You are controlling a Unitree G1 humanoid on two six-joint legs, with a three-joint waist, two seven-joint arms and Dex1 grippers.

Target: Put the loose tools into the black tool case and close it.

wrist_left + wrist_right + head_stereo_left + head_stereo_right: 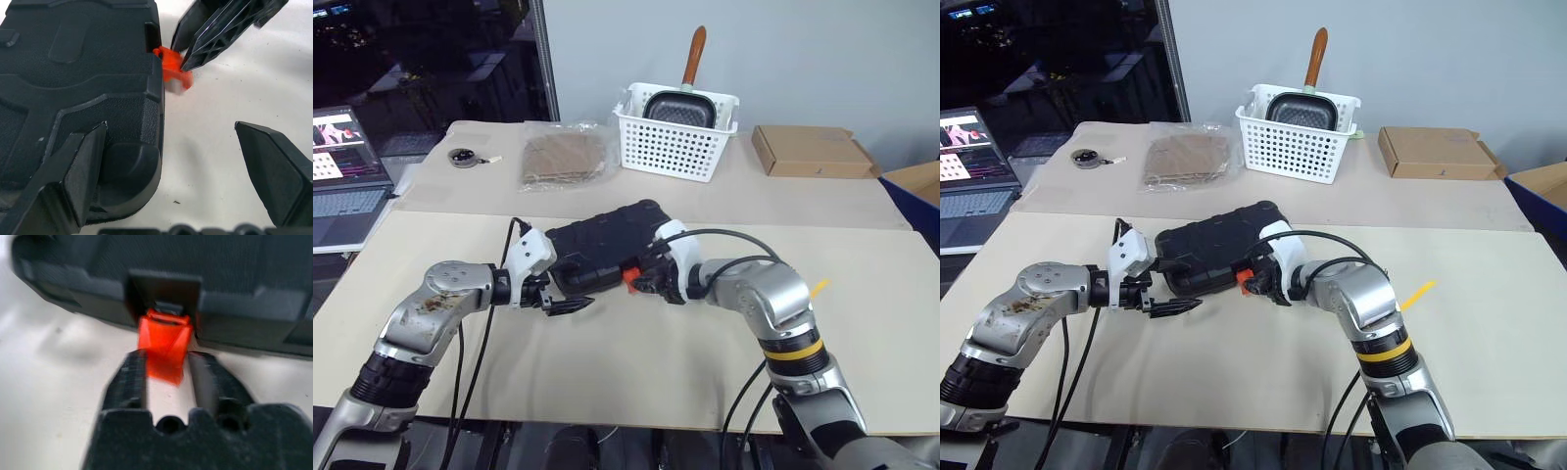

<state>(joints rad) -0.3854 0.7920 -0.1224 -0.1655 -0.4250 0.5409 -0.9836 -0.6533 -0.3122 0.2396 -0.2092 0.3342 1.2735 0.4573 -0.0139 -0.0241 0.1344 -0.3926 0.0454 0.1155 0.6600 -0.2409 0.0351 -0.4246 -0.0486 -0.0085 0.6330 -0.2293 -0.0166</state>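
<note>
One black case (604, 247) is lying shut in the middle of the desk (636, 362). Its long axis is running from near-left to far-right, and its one orange latch (630, 276) is facing me on the near edge.

My right claw (167, 374) is reaching in from the right. Its two fingers are standing narrowly apart, one on each side of the latch tip, just at the orange piece; I cannot tell whether they are squeezing it.

My left claw (183, 161) is spread wide, holding nothing. One finger (73, 181) is sitting over the near-left corner of the case, and the other is hanging over bare desk.

Farther back, one white basket (674, 145) is holding one pan (677, 108), beside one cardboard box (808, 152).
</note>
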